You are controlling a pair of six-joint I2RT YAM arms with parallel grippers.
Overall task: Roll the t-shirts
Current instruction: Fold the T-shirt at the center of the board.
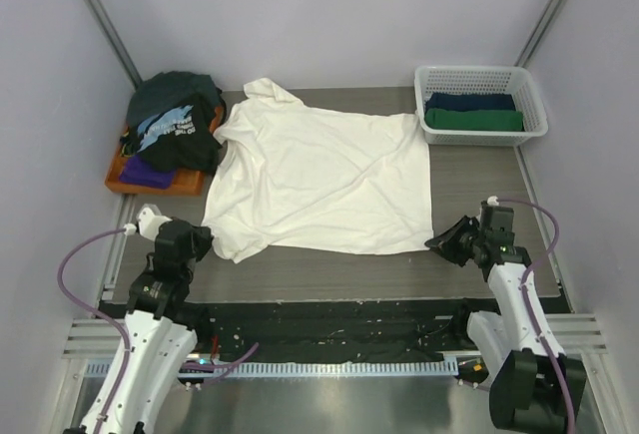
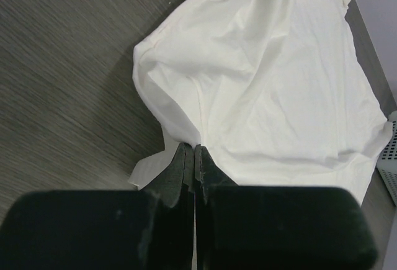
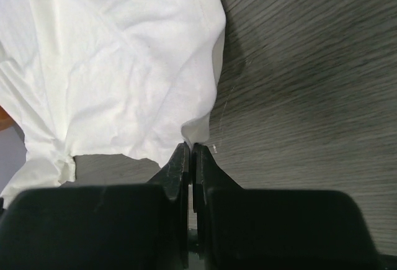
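Observation:
A cream-white t-shirt [image 1: 319, 180] lies spread flat across the middle of the table, plain side up. My left gripper [image 1: 207, 241] is shut on the shirt's near-left corner. In the left wrist view the jaws [image 2: 191, 148] pinch a fold of the white cloth [image 2: 267, 84]. At the near-right corner my right gripper [image 1: 435, 244] is shut on the hem. The right wrist view shows the fingertips [image 3: 190, 146] clamped on a small peak of the fabric [image 3: 111, 65]. Both pinched corners are held above the table surface.
A heap of dark t-shirts [image 1: 175, 127], black with pale-blue print, teal and purple, sits on an orange tray [image 1: 122, 184] at the far left. At the far right a white lattice basket [image 1: 481, 76] holds a navy roll [image 1: 469, 101] and a green roll [image 1: 475, 121].

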